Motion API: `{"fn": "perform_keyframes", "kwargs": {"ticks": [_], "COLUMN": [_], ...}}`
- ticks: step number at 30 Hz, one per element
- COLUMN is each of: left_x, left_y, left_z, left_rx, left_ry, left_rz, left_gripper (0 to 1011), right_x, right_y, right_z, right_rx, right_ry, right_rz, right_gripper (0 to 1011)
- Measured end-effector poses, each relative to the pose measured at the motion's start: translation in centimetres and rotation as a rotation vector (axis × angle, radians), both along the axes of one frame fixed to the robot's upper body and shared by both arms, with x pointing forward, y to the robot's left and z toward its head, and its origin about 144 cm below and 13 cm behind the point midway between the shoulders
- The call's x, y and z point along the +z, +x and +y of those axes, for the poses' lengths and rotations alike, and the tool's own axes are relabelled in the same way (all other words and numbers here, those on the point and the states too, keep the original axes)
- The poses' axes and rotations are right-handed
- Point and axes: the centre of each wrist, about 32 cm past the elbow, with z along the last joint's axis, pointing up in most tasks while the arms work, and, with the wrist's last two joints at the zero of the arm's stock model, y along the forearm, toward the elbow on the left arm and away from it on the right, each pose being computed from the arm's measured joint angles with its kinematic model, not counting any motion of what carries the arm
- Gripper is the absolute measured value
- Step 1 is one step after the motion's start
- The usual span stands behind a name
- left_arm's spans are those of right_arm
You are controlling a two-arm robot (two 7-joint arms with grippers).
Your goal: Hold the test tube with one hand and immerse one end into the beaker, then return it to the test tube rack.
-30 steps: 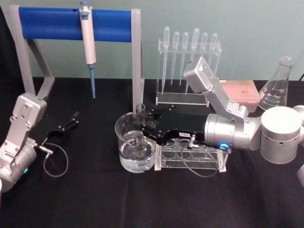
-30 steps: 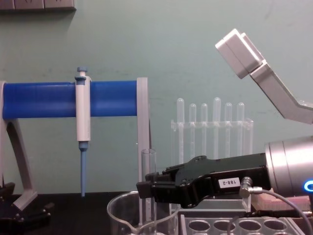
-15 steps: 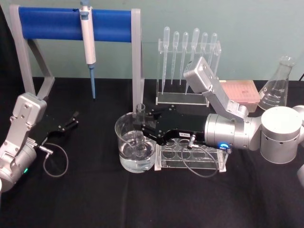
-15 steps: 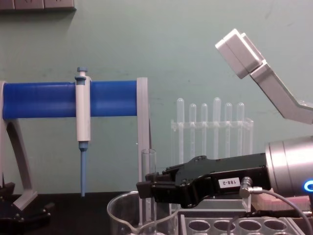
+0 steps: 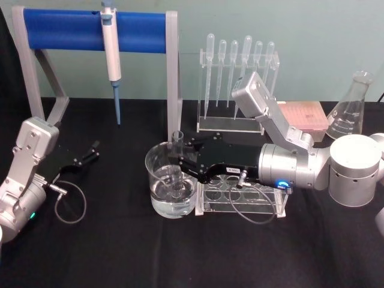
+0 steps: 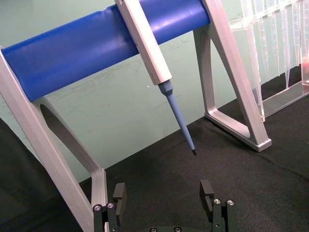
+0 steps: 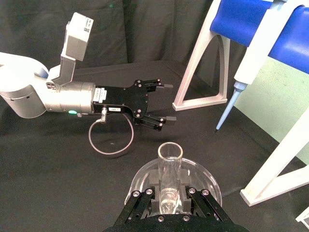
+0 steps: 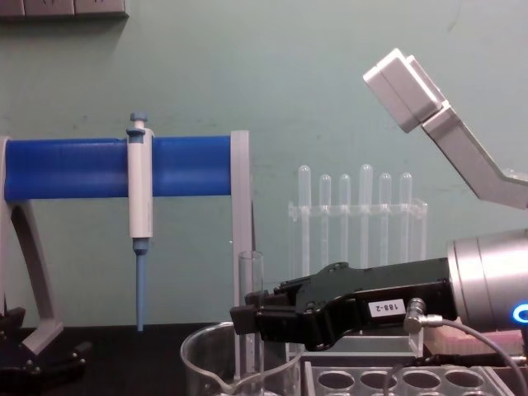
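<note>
The test tube (image 5: 177,141) stands upright inside the beaker (image 5: 156,180), its lower end down in the water and its open rim above the beaker's rim. My right gripper (image 5: 176,162) reaches in from the right and is shut on the tube's middle. In the chest view the test tube (image 8: 251,276) rises above the right gripper (image 8: 241,318) and the beaker (image 8: 196,351). The right wrist view looks down the test tube (image 7: 170,162) into the beaker (image 7: 145,180). My left gripper (image 5: 91,151) rests open and parked on the table at the left, its fingers (image 6: 119,194) spread.
A blue-bar stand (image 5: 66,30) with a hanging pipettor (image 5: 111,51) stands at the back left. A pipette rack (image 5: 239,84) is behind, and a clear tube rack (image 5: 240,198) lies under my right arm. A flask (image 5: 351,114) and a pink box (image 5: 303,114) are at the back right.
</note>
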Motion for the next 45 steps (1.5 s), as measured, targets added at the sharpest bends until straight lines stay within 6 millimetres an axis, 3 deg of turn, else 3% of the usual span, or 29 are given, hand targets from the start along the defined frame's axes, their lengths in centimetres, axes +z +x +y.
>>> {"fn": "perform_keyframes", "kwargs": {"ticks": [45], "left_x": [0.00], "left_y": [0.00], "left_z": [0.00], "left_rx": [0.000], "left_ry": [0.000], "left_rz": [0.000], "left_gripper": [1000], "right_x": [0.00], "right_y": [0.00], "right_z": [0.00], "right_rx": [0.000], "right_ry": [0.000], "right_rz": [0.000], "right_gripper": [241]}}
